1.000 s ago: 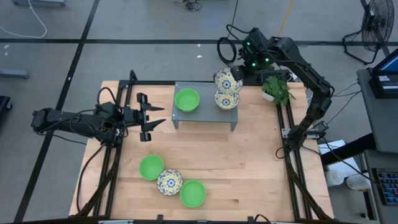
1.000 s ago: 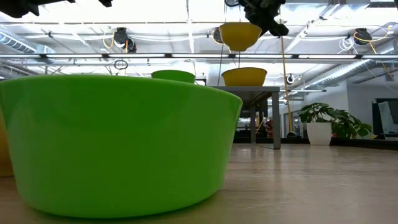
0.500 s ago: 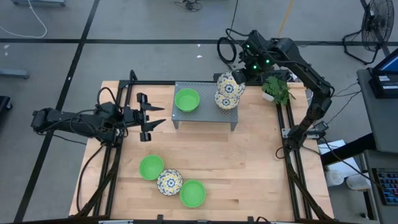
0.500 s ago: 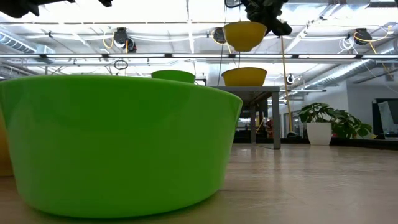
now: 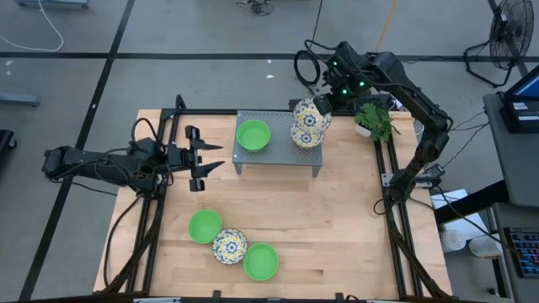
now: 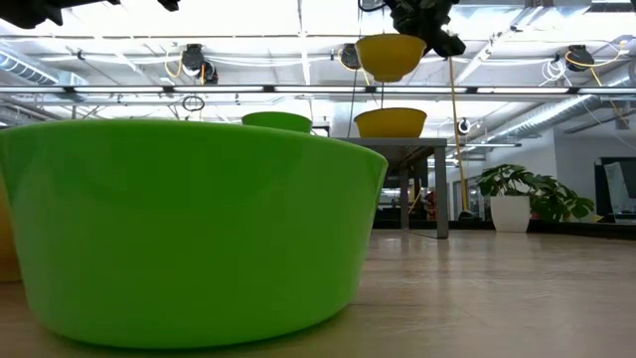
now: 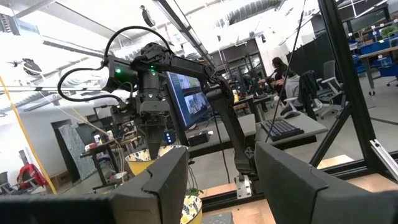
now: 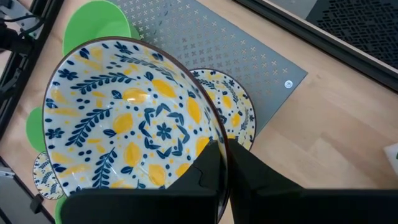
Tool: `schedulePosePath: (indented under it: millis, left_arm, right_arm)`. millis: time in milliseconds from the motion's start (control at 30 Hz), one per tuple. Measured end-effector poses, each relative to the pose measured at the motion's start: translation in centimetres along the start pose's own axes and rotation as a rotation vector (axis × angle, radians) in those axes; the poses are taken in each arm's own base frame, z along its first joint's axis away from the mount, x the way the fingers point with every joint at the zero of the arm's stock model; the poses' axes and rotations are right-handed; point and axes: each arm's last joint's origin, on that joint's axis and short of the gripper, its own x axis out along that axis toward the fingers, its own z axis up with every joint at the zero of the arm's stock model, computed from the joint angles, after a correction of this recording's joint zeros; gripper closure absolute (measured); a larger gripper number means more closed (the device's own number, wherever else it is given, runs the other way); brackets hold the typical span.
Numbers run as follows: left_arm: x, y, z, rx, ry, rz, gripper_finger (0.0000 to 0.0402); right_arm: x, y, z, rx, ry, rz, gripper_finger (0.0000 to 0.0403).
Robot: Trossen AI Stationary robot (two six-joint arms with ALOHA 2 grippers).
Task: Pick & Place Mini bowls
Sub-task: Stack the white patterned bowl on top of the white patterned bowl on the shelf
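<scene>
Step in hand: placing a mini bowl onto the stand. The right gripper is clamped on the rim of a white round bowl with blue-and-yellow floral pattern, carried tilted in the air above the far right part of the grey perforated metal stand; the right wrist view shows both dark fingers pinching the near rim, bowl interior facing the camera. Directly beneath sits a second floral patterned bowl, resting on the stand, and a plain bright green bowl stands on the stand's left half, apart from it. Judgement: the next move calls for levelling the held bowl and lowering it, either nested into the floral bowl below or onto bare mesh between the two seated bowls; free mesh looks scarce, so rim-to-rim contact with the lower bowl is the likely hazard. Left gripper hangs over the table's left side, well apart from the stand, fingers parted and holding nothing. Still to move, near the table's front edge: a green bowl, a third floral bowl and another green bowl, touching in a row. A small potted green plant stands at the table's far right corner, just beside the right arm's path
</scene>
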Motion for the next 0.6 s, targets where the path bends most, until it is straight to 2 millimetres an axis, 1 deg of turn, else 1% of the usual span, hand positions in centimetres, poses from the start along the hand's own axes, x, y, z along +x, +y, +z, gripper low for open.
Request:
schedulePosePath:
  millis: [300, 600]
  left_arm:
    - [0.0, 0.0, -0.01, 0.0, 0.0, 0.0, 0.021]
    - [0.0, 0.0, 0.0, -0.001, 0.0, 0.0, 0.0211]
  right_arm:
    - [0.14, 0.69, -0.2, -0.03, -0.002, 0.012, 0.0401]
    - [0.14, 0.65, -0.2, -0.028, -0.009, -0.009, 0.0401]
